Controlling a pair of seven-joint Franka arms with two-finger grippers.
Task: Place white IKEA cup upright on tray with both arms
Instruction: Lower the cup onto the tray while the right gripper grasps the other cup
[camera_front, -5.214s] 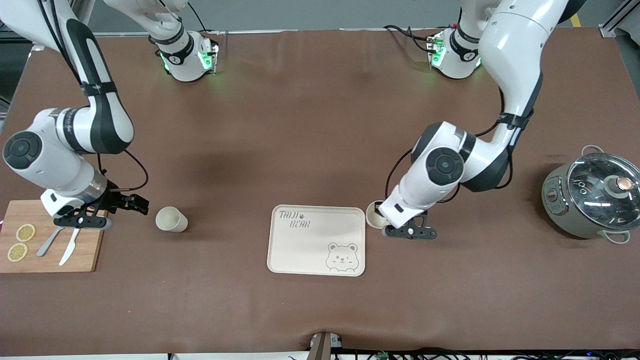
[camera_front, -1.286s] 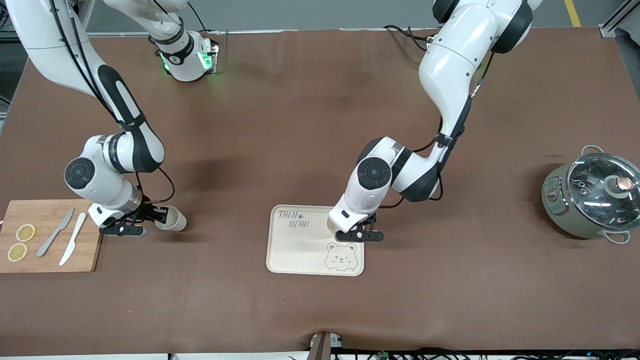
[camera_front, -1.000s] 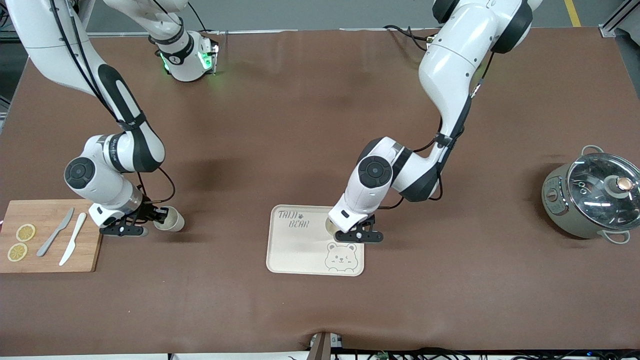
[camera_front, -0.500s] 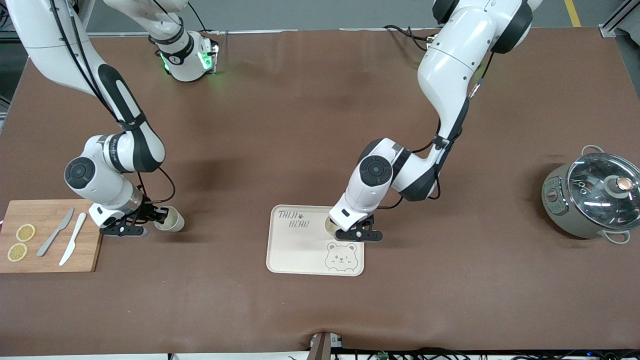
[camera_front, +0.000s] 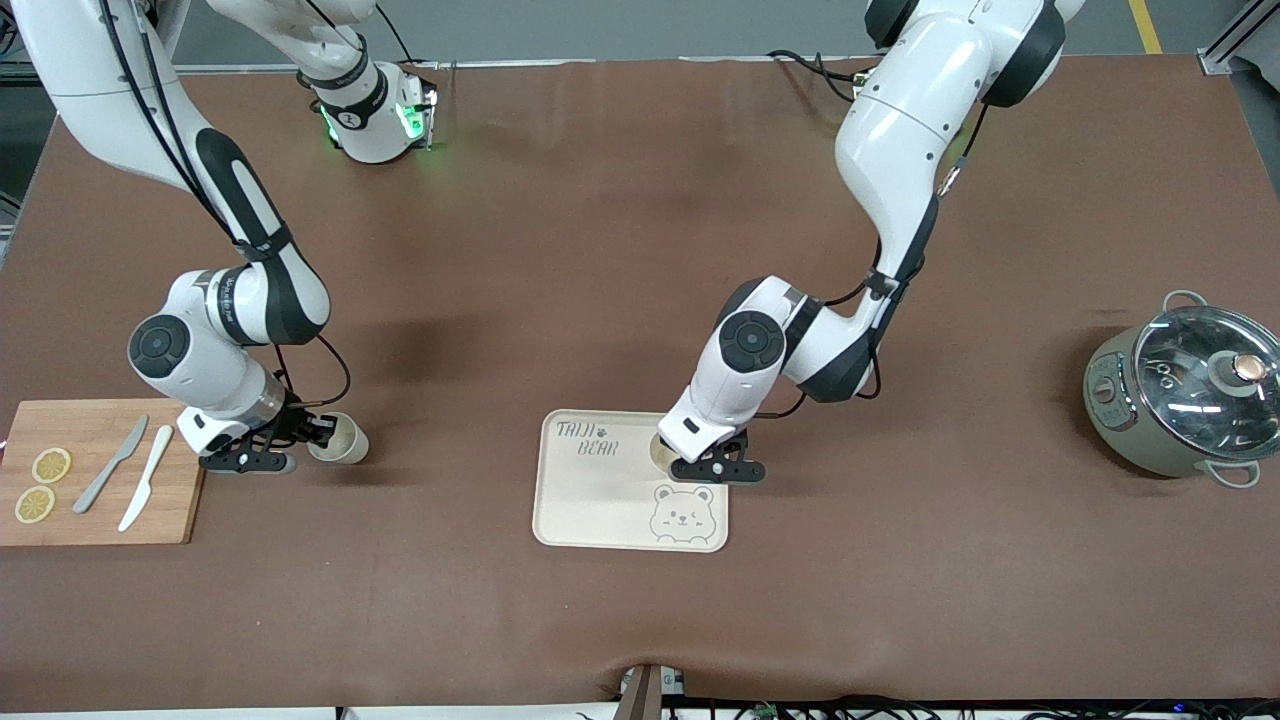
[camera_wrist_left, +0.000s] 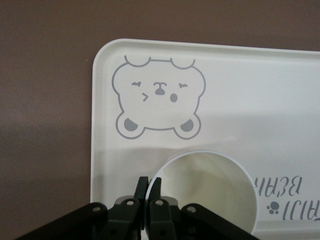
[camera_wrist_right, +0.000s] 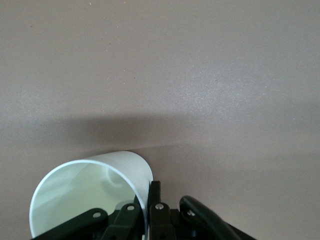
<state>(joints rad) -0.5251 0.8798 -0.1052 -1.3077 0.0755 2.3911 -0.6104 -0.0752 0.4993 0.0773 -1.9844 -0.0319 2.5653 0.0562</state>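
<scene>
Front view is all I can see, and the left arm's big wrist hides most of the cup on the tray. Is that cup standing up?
Observer: Yes. In the left wrist view the white cup stands upright on the tray, its open mouth facing up.
Operator: Is the gripper holding it?
Observer: The left gripper pinches the rim, one finger inside the wall and one outside.
Operator: What about the other cup, by the cutting board?
Observer: The right wrist view shows the right gripper pinching the rim of the second cup the same way, over the brown table. That cup looks empty.
</scene>
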